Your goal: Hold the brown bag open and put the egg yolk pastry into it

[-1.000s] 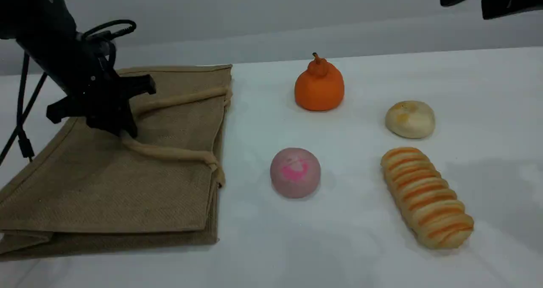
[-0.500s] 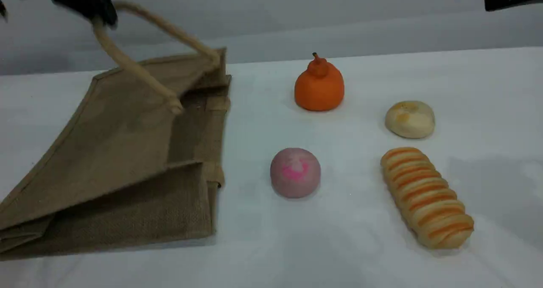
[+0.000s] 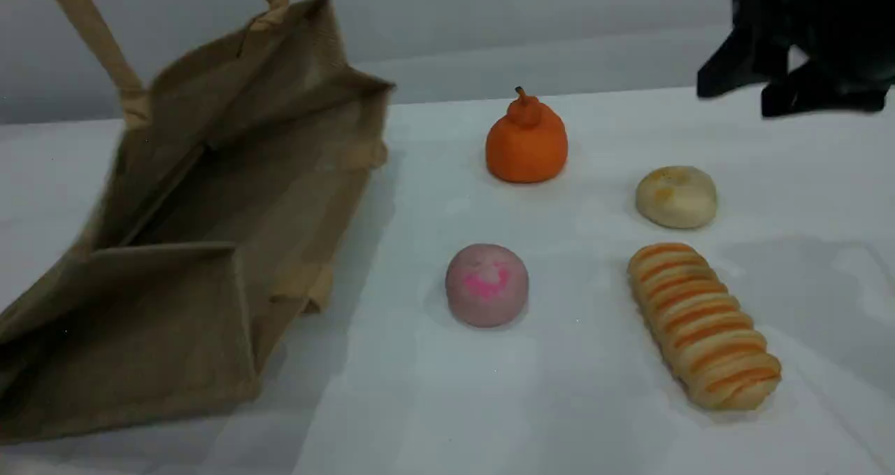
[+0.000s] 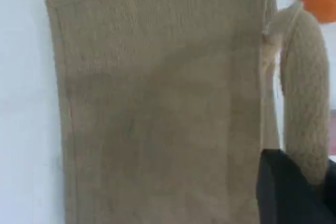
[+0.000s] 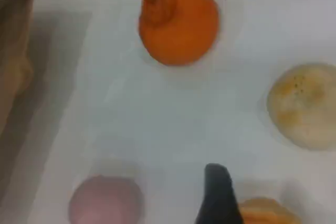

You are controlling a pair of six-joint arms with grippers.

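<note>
The brown bag (image 3: 210, 202) lies on its side at the left, its mouth gaping toward the food. One beige handle (image 3: 91, 34) runs taut off the top edge. In the left wrist view that handle (image 4: 304, 114) ends in my left gripper (image 4: 294, 192), which is shut on it, above the bag's woven wall (image 4: 157, 103). The egg yolk pastry (image 3: 676, 196) sits untouched at the right. My right gripper (image 3: 738, 97) hovers open above and behind it, holding nothing. From the right wrist the pastry (image 5: 304, 106) shows at the right edge, beyond one fingertip (image 5: 218, 195).
An orange pumpkin-shaped bun (image 3: 526, 143) stands at the back centre. A pink-marked round bun (image 3: 487, 284) lies just right of the bag's mouth. A long orange-striped loaf (image 3: 703, 324) lies in front of the pastry. White tabletop (image 3: 433, 405) shows between them.
My left gripper has risen out of the scene view with the handle, pulling the flat bag's upper side up and its mouth open. My right gripper has come down into view at top right.
</note>
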